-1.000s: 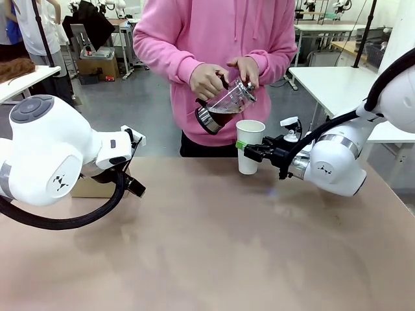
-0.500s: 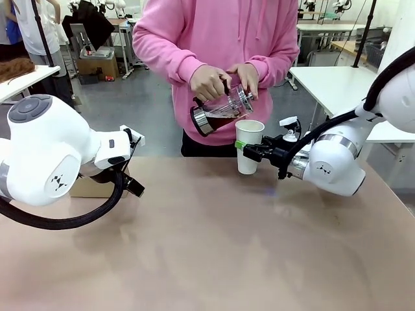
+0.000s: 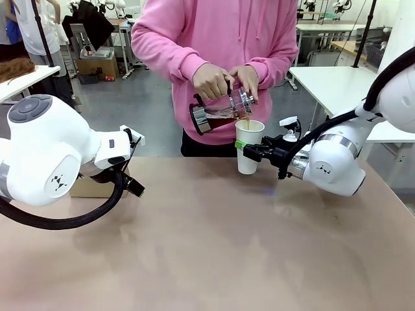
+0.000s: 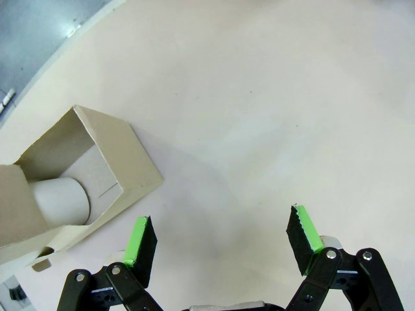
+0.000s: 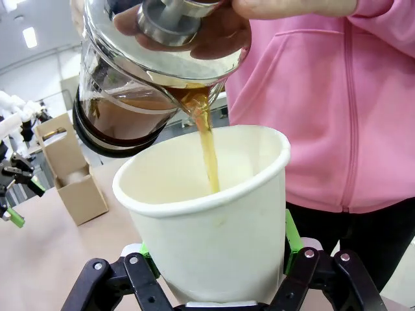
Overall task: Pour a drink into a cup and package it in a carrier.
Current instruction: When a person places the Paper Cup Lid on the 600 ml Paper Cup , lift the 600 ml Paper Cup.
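Right wrist view: the drink [image 5: 209,152] is being poured from the jug [image 5: 123,84] into the cup [image 5: 214,227] gripped between the right jaws, with packaging not yet done and the carrier [image 4: 123,162] lying just beside the empty, wide-open left jaws.

White cup [image 5: 214,233], amber-brown drink [image 5: 207,139], pink hoodie [image 5: 337,97], carrier [image 4: 133,159] seemingly tan.

Carrier [image 3: 87,189] mostly hidden behind L arm [image 3: 58,155]; cup [image 5: 214,214] base visible below fingers [image 5: 139,280].

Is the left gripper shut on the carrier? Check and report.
No, the left gripper is open over bare table, the carrier apart beside it.
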Controlling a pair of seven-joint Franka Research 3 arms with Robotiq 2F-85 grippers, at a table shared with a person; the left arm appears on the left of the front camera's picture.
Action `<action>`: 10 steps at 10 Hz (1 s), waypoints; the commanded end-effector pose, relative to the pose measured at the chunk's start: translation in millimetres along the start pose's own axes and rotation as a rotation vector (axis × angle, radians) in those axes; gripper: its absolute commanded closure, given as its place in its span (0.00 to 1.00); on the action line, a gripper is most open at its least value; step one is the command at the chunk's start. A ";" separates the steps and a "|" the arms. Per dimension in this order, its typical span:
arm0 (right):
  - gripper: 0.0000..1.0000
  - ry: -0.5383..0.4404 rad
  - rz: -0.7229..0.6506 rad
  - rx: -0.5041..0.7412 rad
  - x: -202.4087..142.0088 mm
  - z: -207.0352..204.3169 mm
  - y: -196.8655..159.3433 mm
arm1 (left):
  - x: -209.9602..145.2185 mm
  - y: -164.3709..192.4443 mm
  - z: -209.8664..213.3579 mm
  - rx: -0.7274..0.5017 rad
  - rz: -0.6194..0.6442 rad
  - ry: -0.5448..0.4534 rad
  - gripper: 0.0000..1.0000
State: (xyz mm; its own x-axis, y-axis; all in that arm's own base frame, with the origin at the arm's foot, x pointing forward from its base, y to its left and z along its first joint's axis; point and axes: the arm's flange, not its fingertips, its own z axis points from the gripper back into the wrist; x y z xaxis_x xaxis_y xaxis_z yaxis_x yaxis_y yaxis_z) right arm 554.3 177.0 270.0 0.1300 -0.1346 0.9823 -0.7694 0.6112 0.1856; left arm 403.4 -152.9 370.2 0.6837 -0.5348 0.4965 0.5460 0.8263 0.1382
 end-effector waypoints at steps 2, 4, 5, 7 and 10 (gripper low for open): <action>0.20 -0.006 -0.004 -0.014 0.0 -2.8 2.6 | -0.3 0.6 0.4 -0.002 0.002 -0.001 0.00; 0.20 -0.006 -0.004 -0.014 0.0 -2.8 2.6 | -0.3 0.6 0.4 -0.002 0.002 -0.001 0.00; 0.20 -0.006 -0.004 -0.014 0.0 -2.8 2.6 | -0.3 0.6 0.4 -0.002 0.002 -0.001 0.00; 0.20 -0.006 -0.004 -0.014 0.0 -2.8 2.6 | -0.3 0.6 0.4 -0.002 0.002 -0.001 0.00; 0.20 -0.006 -0.004 -0.014 0.0 -2.8 2.6 | -0.3 0.6 0.4 -0.002 0.002 -0.001 0.00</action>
State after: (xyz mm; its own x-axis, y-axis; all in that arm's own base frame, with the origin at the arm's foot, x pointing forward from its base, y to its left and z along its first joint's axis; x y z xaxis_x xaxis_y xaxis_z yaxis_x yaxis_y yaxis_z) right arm 554.2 176.9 269.5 0.1309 -0.1343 0.9823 -0.7692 0.6114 0.1861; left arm 403.4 -152.9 370.2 0.6837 -0.5348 0.4965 0.5460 0.8263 0.1382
